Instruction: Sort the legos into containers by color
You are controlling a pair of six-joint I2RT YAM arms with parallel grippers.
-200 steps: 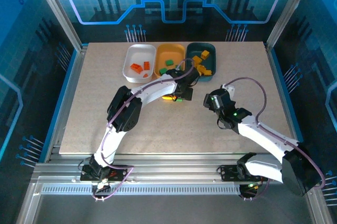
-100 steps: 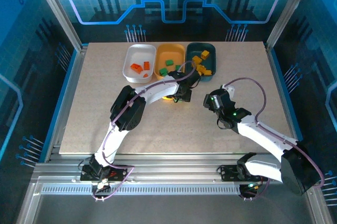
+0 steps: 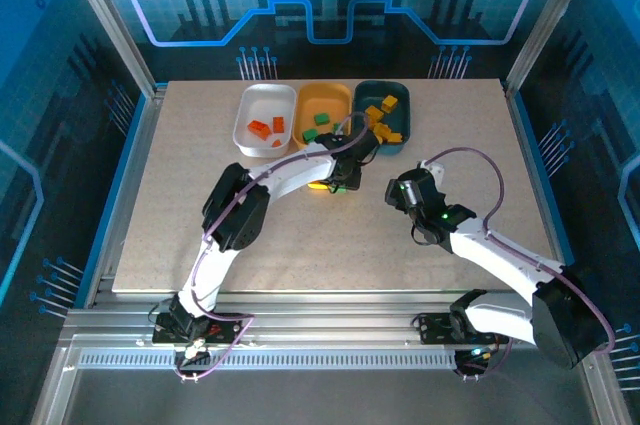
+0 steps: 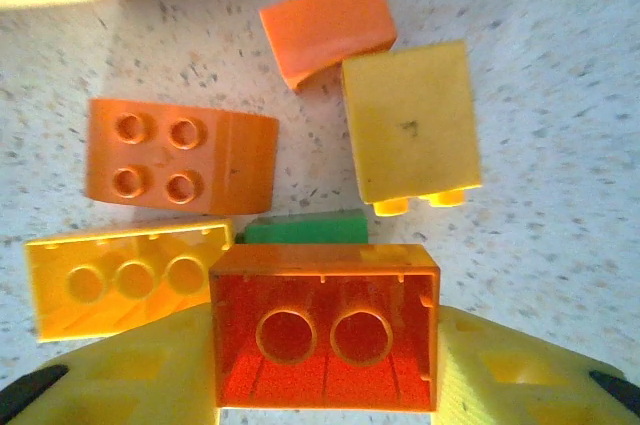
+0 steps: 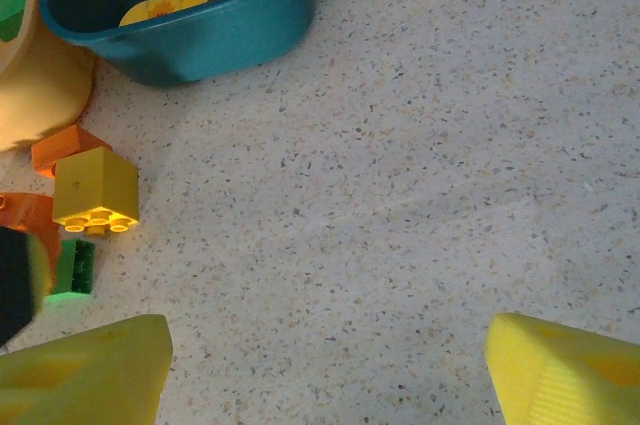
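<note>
Clamps an orange-red brick in the left jaws (green brick just beyond); holds the right jaws spread wide above bench near the teal tray.

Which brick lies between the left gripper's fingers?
The orange-red brick with its hollow underside up, showing two round holes; all others lie farther off.

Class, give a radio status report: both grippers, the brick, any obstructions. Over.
Left gripper shut on orange-red brick. Right gripper open above table. Green brick, yellow brick crowd the held one.
</note>
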